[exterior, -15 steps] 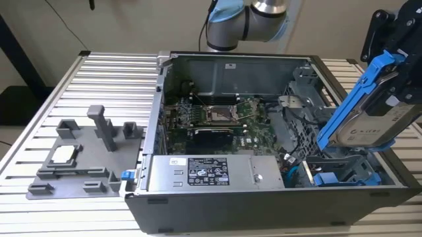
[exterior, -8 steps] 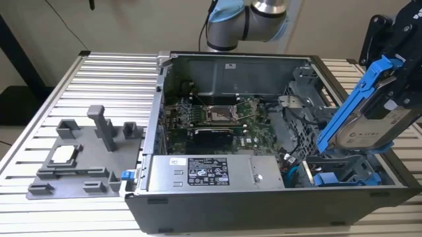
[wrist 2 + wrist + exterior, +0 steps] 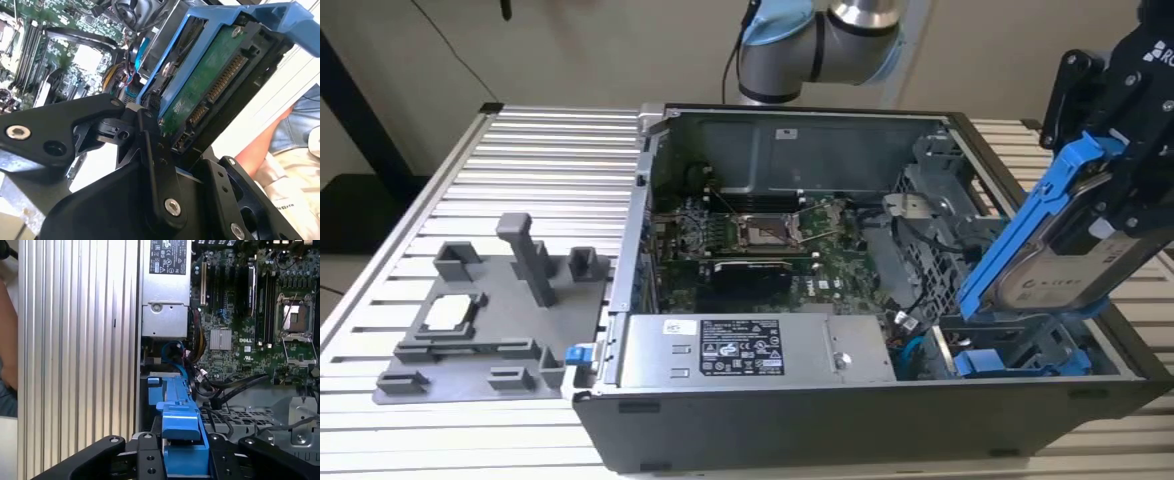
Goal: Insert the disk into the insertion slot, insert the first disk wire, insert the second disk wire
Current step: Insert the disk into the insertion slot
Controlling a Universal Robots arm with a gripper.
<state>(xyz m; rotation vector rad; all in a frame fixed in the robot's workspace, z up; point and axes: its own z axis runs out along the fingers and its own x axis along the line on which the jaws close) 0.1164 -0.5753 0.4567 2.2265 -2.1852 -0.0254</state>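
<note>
Disk (image 3: 1058, 262) — silver-grey drive in a bright blue carrier, at the exterior view's right. It is held off the table and steeply tilted, with its lower end down at the top of the drive cage. Whether it touches the cage cannot be told. In the second wrist view its green circuit-board side (image 3: 210, 85) faces the camera.

Surroundings, from the exterior view's left:

- Table (image 3: 534, 160): ribbed metal, carrying everything below.
- Grey fixture (image 3: 480, 330): moulded tray with upright posts and a pale flat piece (image 3: 450, 312) lying in it. It is well apart from the disk.
- Computer case (image 3: 720, 430): lying open, its inside facing up.
- Power-supply box (image 3: 734, 350): silver and labelled, along the near edge of the case, just beside the cage.
- Motherboard (image 3: 761, 245): flat on the case floor, behind the power-supply box.
- Black cables (image 3: 225, 387) and blue cable (image 3: 172, 347): lying between the power-supply box and the cage, close to the disk's lower end.
- Insertion slot (image 3: 1021, 335): open bay of the grey cage, under the tilted disk and not yet filled.
- Second blue carrier (image 3: 1001, 362): seated low in the same cage.
- Claw (image 3: 1110, 195): black, clamped on the disk's upper end. In the first wrist view its fingers (image 3: 147, 460) flank the blue carrier on both sides.
- Person's arm (image 3: 265, 145): beyond the disk in the second wrist view.
</note>
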